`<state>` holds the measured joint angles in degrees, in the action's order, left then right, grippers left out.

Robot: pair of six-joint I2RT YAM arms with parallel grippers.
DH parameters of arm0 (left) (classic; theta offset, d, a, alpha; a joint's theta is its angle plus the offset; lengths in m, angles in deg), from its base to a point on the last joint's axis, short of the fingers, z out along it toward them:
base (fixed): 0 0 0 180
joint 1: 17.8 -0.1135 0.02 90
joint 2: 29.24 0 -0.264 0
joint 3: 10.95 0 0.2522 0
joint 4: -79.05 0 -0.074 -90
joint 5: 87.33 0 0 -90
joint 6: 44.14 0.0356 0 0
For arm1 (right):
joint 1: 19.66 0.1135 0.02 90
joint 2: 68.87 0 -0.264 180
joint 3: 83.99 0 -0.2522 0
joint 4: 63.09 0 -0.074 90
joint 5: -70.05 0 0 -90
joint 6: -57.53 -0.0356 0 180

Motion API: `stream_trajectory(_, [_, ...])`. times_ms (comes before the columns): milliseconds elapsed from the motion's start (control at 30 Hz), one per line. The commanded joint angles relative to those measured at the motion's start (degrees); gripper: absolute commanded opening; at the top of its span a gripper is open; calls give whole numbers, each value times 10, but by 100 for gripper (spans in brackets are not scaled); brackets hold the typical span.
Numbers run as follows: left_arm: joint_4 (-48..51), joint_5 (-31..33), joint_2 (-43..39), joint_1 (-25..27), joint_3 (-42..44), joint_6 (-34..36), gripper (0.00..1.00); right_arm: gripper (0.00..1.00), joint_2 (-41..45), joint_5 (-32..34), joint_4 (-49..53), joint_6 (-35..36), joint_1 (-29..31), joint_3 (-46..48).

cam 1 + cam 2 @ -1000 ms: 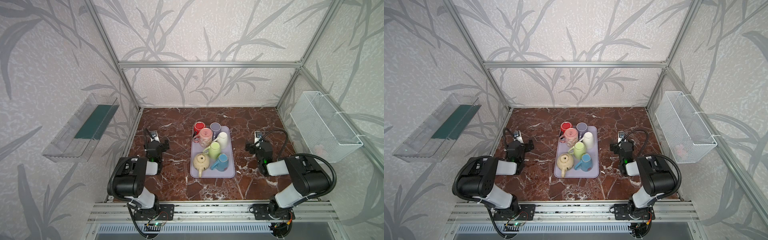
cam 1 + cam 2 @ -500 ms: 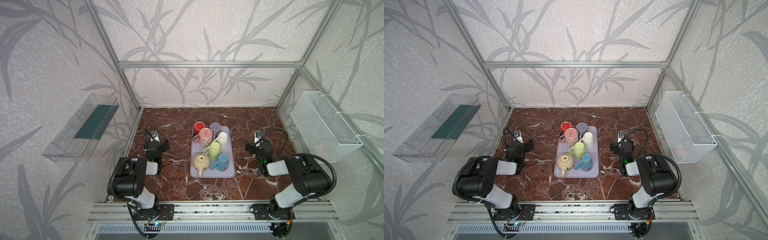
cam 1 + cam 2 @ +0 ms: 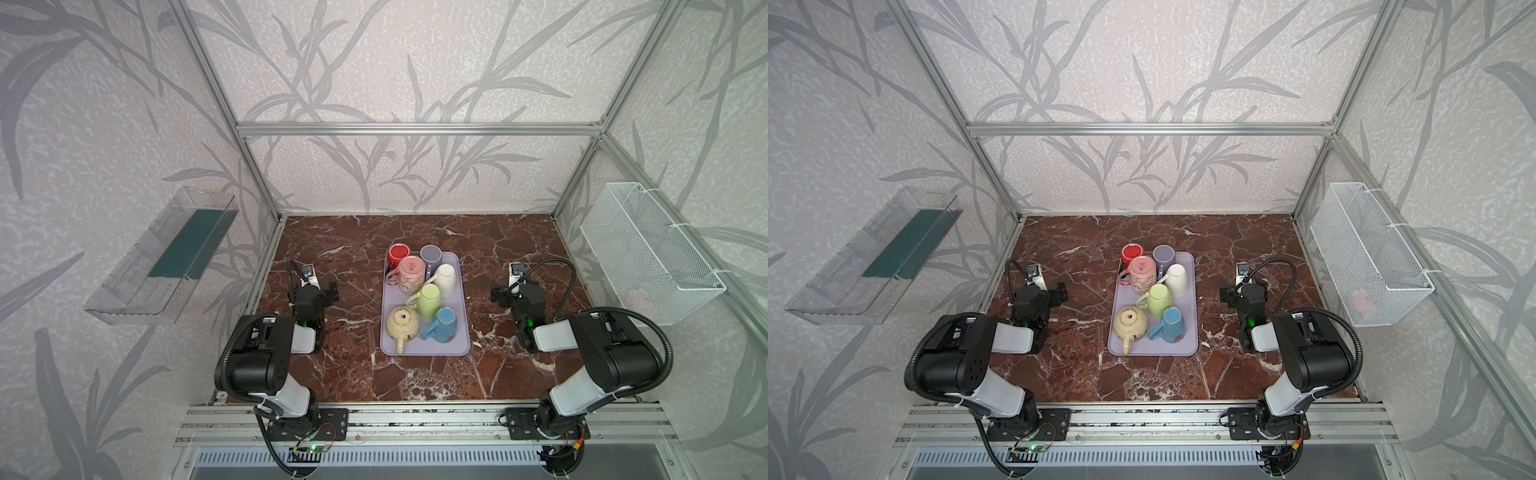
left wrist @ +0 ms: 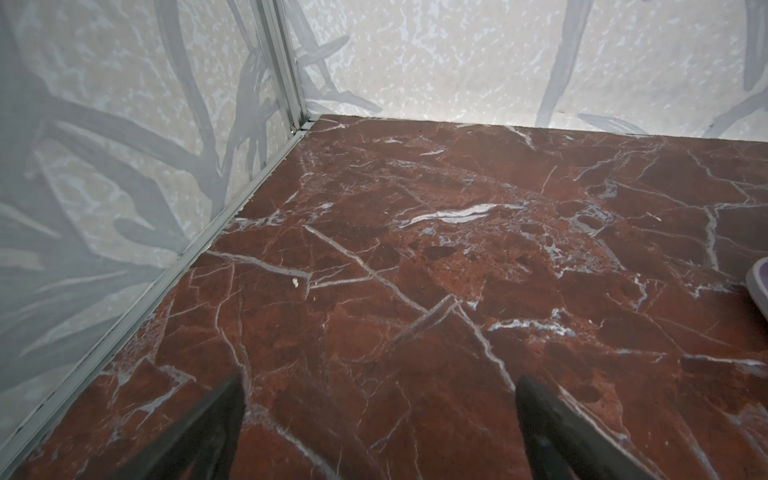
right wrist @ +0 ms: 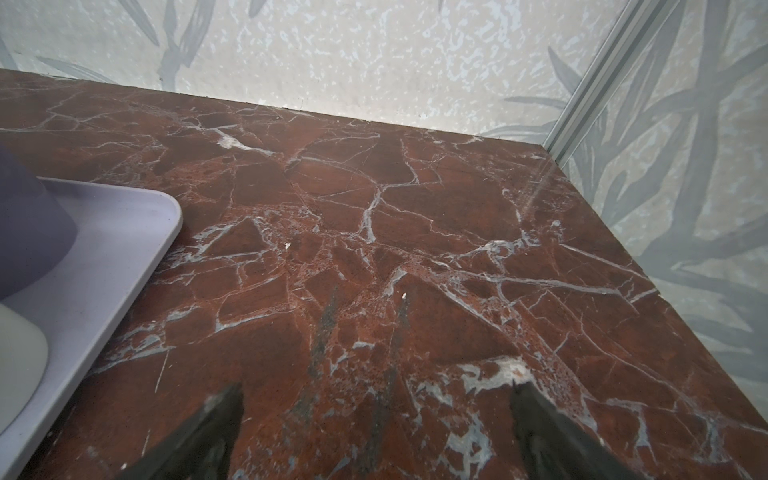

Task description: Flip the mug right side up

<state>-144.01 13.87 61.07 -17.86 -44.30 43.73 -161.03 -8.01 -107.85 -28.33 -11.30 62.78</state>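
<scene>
both pincers apart and empty, mugs crowded on the tray

the left pincer has its dark fingers spread wide with nothing between them. it hangs low over the dark red, white-veined marble table, near the aluminium frame rail at the table's left edge. the right pincer is likewise apart and empty, low over the table, with a corner of the pale purple rectangular plastic tray close by. my reading is that both sit clear of the tray so either can reach in.

in both top views the tray lies between the arms, carrying the mugs and a cream round teapot. the mugs seem to stand mouth down, so i cannot tell which one the task means. the glossy red mug and purple mug are at the far end. next come the pink patterned mug and white tapered mug, then the light green mug. the blue mug is nearest the front.

they are packed touching or nearly so, which leaves little finger room inside the cluster. the white and blue mugs face open table on the right, the pink and red on the left. bare table on either side looks roomy enough for turning one over.
</scene>
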Motion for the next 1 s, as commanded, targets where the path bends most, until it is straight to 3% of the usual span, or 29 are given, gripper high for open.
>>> stream_trajectory(0, [17,10,-3,0,-17,-1,99,99,8,-8,0,-6,-5,-11])
stream_trajectory(467, [20,15,-3,0,-18,-2,99,99,18,-55,8,-8,-19,-12])
stream_trajectory(567, [41,79,-23,15,-26,-3,99,99,91,-40,135,3,0,-45])
stream_trajectory(633, [138,116,-66,21,-59,-9,99,99,124,-16,285,-27,-1,-99])
stream_trajectory(700, [252,122,-107,22,-107,-11,99,99,129,4,335,-52,-1,-130])
stream_trajectory(767, [303,121,-136,28,-139,-15,99,99,137,6,384,-92,-4,-157])
stream_trajectory(833, [371,96,-160,31,-176,-41,99,99,147,-24,425,-128,-5,-178])
stream_trajectory(967, [534,48,-168,47,-273,-91,99,86,152,-115,479,-211,-5,-215])
